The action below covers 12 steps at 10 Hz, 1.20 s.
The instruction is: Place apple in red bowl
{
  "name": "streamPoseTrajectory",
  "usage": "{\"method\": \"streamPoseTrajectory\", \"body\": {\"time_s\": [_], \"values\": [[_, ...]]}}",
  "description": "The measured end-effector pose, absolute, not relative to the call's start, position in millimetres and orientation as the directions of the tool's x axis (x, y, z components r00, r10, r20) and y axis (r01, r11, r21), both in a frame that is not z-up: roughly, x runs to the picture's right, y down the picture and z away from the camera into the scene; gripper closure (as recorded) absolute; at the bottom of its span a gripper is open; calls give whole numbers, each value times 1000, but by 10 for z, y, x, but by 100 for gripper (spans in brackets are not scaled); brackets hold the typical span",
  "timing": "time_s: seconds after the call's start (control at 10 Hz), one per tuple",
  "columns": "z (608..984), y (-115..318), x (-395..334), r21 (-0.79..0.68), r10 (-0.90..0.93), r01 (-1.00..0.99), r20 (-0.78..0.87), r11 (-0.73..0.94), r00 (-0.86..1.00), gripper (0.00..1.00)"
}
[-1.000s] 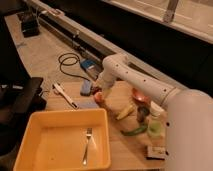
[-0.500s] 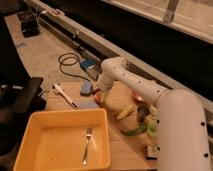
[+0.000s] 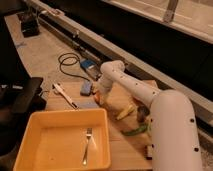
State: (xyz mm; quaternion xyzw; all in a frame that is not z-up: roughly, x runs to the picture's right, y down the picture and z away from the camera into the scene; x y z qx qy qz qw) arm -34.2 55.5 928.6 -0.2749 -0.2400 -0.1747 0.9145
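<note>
A small orange-red round thing, apparently the apple (image 3: 98,98), shows on the wooden table (image 3: 125,150) just right of a blue object (image 3: 86,88). My gripper (image 3: 100,93) hangs from the white arm (image 3: 131,86) and is down right at the apple, partly covering it. I cannot tell whether it grips the apple. The red bowl is hidden, likely behind the arm on the right.
A big yellow tub (image 3: 30,150) with a fork (image 3: 87,145) fills the front left. A white-handled tool (image 3: 65,95) lies at the left edge. A banana (image 3: 125,111), dark grapes (image 3: 142,111) and a green item (image 3: 134,131) lie beside the arm. A black cable (image 3: 70,62) lies on the floor beyond.
The arm's big forearm has swung nearer and now covers more of the table's right side. The gripper has come down at the orange-red fruit by the blue object.
</note>
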Motion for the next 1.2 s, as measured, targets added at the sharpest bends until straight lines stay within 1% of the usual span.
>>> {"method": "streamPoseTrajectory", "body": {"time_s": [0.2,0.4,0.5,0.6,0.7,1.0,1.2], "values": [[9322,616,-357,-415,-187,454,541,789,820,63],[9272,603,-349,-401,-193,450,538,798,821,83],[9203,548,-349,-390,-201,449,532,804,823,93],[9131,488,-342,-382,-209,447,523,809,826,98],[9022,394,-330,-372,-219,442,509,816,832,100],[8750,116,-63,-359,-210,390,447,848,869,100],[8661,-44,429,-362,-114,273,404,891,908,100]]}}
